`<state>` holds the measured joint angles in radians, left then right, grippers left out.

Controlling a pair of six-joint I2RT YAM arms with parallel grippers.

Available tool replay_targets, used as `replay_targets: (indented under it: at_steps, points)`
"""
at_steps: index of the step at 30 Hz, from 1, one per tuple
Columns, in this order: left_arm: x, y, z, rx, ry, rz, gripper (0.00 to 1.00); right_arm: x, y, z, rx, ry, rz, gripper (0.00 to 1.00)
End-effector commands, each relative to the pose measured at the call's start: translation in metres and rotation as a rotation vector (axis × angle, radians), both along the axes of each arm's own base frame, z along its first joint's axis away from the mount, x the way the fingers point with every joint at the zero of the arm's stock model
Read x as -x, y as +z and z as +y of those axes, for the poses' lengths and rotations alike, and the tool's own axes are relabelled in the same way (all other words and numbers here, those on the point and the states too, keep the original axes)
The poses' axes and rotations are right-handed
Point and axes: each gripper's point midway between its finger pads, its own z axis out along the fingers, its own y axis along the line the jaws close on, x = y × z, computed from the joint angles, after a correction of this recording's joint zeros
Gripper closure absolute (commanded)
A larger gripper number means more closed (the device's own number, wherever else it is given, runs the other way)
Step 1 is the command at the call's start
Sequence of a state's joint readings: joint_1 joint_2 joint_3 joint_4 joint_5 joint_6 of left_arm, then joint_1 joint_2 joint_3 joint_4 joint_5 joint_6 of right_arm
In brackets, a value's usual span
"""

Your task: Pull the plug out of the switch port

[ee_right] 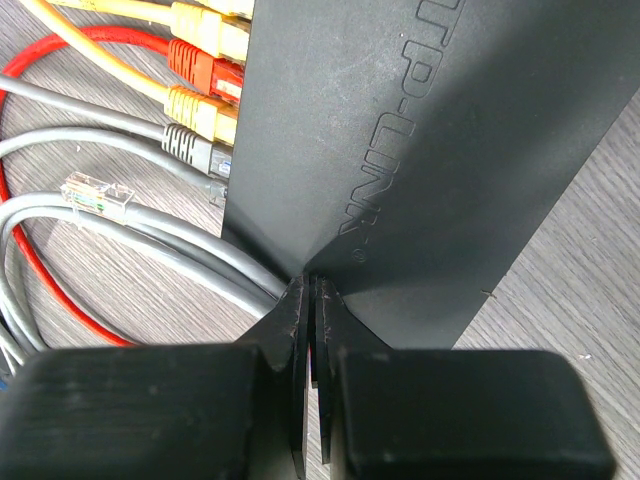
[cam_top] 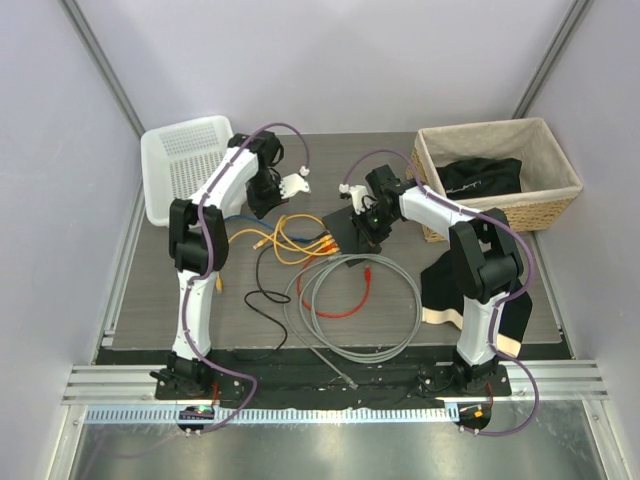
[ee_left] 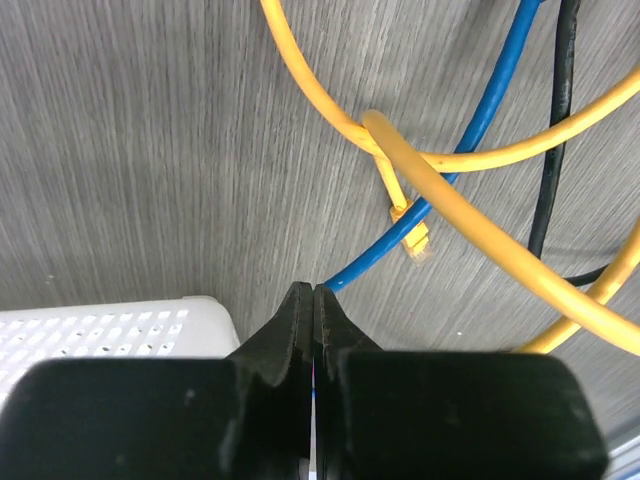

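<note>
Switch (ee_right: 400, 150) was matte black, its lettering embossed in the same black. In the switch's ports: yellow plugs (ee_right: 205, 110), orange plug (ee_right: 205, 68), grey plug (ee_right: 190, 148). Loose on the switch's port side: red cable (ee_right: 90, 42), grey cables (ee_right: 150, 235), yellow cables (ee_left: 480, 228), blue cable (ee_left: 490, 110), black cable (ee_left: 555, 110). Bench (ee_left: 150, 150) was grey with a fine wood grain. Further out that side was a white perforated basket (cam_top: 185, 160). On the switch's opposite side was a tan woven basket (cam_top: 555, 210), cream-lined.
</note>
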<state>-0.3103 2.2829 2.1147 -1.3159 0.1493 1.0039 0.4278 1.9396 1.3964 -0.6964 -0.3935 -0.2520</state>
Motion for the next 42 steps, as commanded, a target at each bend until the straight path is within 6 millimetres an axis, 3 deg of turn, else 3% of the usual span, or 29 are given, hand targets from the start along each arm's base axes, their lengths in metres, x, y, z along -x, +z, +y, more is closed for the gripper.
replay_targets:
  at_steps: [1, 5, 6, 8, 11, 12, 14, 22, 28, 31, 32, 35, 38, 39, 42]
  points:
    - [-0.004, 0.035, -0.004, 0.036, 0.049, -0.076, 1.0, 0.01, -0.008, -0.01, 0.051, 0.003, 0.034, 0.94]
    - [0.006, 0.048, -0.009, 0.09, 0.076, -0.087, 1.0, 0.01, -0.01, -0.01, 0.053, 0.004, 0.043, 0.94]
    - [0.009, 0.052, -0.009, 0.101, 0.07, -0.093, 0.77, 0.011, -0.011, -0.009, 0.053, 0.006, 0.045, 0.94]
    - [0.006, 0.042, -0.01, 0.094, 0.06, -0.113, 0.48, 0.012, -0.013, -0.009, 0.051, 0.004, 0.059, 0.94]
    - [0.0, 0.031, -0.008, 0.058, 0.023, -0.126, 0.44, 0.011, -0.016, -0.008, 0.054, 0.003, 0.073, 0.94]
    - [0.001, 0.018, -0.009, 0.043, 0.012, -0.086, 0.45, 0.011, -0.016, -0.008, 0.056, 0.004, 0.072, 0.94]
    - [-0.002, 0.018, -0.008, 0.029, 0.014, -0.068, 0.47, 0.012, -0.016, -0.009, 0.057, 0.006, 0.074, 0.94]
    - [-0.001, -0.017, -0.005, -0.008, -0.003, 0.01, 0.5, 0.016, -0.015, -0.015, 0.075, 0.013, 0.062, 0.94]
    - [0.006, -0.018, -0.001, -0.022, -0.002, 0.042, 0.59, 0.017, -0.019, -0.015, 0.08, 0.013, 0.073, 0.94]
    - [0.01, -0.011, 0.0, -0.022, 0.013, 0.06, 0.72, 0.016, -0.02, -0.014, 0.08, 0.012, 0.077, 0.94]
    - [0.013, -0.009, -0.001, -0.023, 0.016, 0.067, 0.85, 0.015, -0.02, -0.014, 0.08, 0.012, 0.077, 0.94]
    - [0.015, 0.0, 0.002, -0.03, 0.053, 0.067, 1.0, 0.015, -0.024, -0.014, 0.084, 0.012, 0.087, 0.94]
    - [0.01, 0.032, 0.003, -0.015, 0.098, 0.001, 1.0, 0.013, -0.025, -0.016, 0.095, 0.008, 0.082, 0.94]
    - [0.016, 0.048, 0.006, -0.022, 0.121, -0.01, 1.0, 0.013, -0.025, -0.017, 0.102, 0.011, 0.077, 0.94]
    - [0.031, 0.065, 0.026, -0.08, 0.156, -0.018, 1.0, 0.014, -0.027, -0.019, 0.104, 0.004, 0.083, 0.94]
